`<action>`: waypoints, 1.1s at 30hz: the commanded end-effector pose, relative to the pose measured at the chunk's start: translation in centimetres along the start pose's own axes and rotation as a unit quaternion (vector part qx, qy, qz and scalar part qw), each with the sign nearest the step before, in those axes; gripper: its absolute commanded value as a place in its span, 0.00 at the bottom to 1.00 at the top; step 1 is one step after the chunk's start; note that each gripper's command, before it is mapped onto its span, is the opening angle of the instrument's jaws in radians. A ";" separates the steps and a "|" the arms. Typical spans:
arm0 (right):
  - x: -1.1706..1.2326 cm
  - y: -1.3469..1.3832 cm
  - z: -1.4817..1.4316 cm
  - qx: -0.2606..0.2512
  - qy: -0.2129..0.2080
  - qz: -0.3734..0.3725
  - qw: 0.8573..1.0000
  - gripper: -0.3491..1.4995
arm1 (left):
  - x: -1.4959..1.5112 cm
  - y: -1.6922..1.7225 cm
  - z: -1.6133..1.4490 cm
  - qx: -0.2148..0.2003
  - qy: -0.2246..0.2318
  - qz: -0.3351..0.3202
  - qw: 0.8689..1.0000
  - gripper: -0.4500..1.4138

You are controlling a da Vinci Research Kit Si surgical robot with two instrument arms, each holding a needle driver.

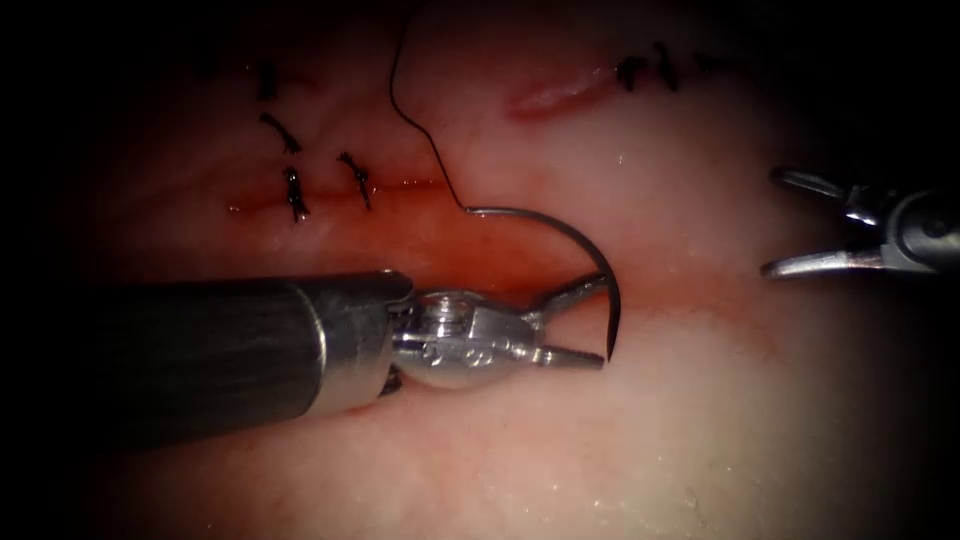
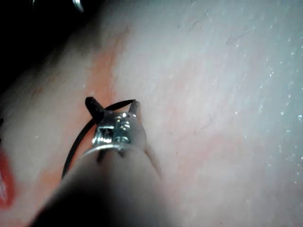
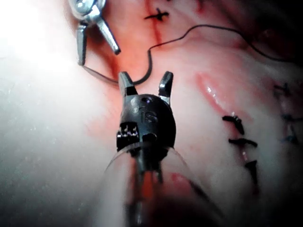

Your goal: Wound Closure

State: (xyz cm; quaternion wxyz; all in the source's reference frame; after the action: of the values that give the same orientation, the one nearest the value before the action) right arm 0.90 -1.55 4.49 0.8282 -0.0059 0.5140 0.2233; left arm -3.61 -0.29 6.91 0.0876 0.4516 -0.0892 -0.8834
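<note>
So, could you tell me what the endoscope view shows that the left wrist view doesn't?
Endoscope adds the thread trailing from the needle, stitches by the cut, and the right tool, open and empty. Left wrist adds a close look at the needle crossing between the jaw tips. Both show the left tool, open, gripping nothing, and the needle on the tissue; whether its tip is buried is unclear.

Apart from two letters on the right tool, no words, brand names or signs can be read anywhere in these views. The dark head of the right tool (image 3: 146,89) carries a small raised mark in the right wrist view, the letters IS. The metal wrist of the left tool (image 1: 590,325) shows only faint stamped specks in the endoscope view, nothing legible.
</note>
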 end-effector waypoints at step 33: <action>0.03 -0.02 0.12 0.000 0.002 0.000 1.000 0.59 | 0.00 0.10 0.43 -0.022 0.013 0.066 0.997 0.00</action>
State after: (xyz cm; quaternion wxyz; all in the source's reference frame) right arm 0.92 -1.56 4.49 0.8281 -0.0063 0.5140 0.2236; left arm -3.87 -0.39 7.13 0.1614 0.4629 -0.0932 -0.8666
